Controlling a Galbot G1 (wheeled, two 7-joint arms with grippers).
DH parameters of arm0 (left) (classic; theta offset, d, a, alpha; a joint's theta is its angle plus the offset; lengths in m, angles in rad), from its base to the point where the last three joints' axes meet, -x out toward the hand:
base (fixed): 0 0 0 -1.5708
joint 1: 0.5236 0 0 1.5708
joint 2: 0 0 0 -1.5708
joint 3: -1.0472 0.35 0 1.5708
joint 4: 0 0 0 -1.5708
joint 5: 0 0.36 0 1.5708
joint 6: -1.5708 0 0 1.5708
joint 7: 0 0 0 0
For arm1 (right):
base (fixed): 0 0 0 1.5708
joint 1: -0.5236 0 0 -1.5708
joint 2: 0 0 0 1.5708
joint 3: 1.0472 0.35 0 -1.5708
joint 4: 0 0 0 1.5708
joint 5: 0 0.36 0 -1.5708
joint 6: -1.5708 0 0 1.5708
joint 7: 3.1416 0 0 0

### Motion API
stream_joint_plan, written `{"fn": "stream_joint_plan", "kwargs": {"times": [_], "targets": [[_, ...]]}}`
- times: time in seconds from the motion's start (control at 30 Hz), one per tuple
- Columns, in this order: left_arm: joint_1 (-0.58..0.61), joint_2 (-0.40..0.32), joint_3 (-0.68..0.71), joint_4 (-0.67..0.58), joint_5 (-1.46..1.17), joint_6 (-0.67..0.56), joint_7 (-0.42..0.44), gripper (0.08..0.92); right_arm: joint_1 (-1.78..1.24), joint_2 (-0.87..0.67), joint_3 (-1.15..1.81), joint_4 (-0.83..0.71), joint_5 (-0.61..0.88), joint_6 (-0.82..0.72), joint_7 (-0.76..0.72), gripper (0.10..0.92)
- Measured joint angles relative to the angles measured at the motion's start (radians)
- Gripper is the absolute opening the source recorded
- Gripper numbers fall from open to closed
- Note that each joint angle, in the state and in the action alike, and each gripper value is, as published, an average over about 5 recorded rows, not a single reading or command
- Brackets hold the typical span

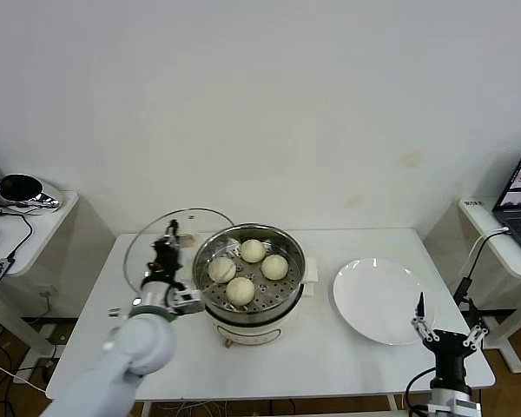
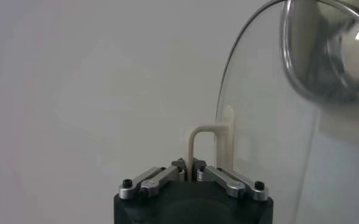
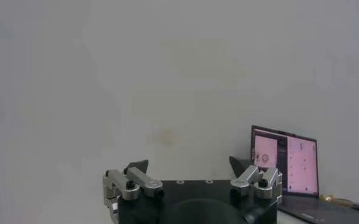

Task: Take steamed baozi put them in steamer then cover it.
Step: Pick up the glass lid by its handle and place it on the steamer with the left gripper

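Baozi: four in your steamer mid-surface. Cover: held on edge left of steamer, handle clamped in your left gripper. Right gripper: released, beside plate.

Four smooth, matt creamy-white dough buns sit on the shiny perforated stainless-steel tray of the round metal steamer with its glossy cream plastic base, beside a clear glass lid with metal rim and a glossy white plate.
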Motion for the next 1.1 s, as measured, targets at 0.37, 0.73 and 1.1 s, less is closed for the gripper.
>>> {"fn": "stream_joint_plan", "kwargs": {"times": [0.37, 0.73, 1.1], "targets": [[-0.05, -0.181, 0.119, 0.055, 0.251, 0.017, 0.113, 0.137, 0.007, 0.024, -0.016, -0.012, -0.041, 0.009, 0.009, 0.823], [-0.066, -0.312, 0.169, 0.111, 0.378, 0.024, 0.158, 0.137, 0.007, 0.023, -0.02, -0.027, -0.052, 0.019, 0.013, 0.823], [-0.06, -0.376, 0.187, 0.149, 0.42, 0.026, 0.171, 0.137, 0.008, 0.025, -0.03, -0.03, -0.057, 0.022, 0.014, 0.823]]}}
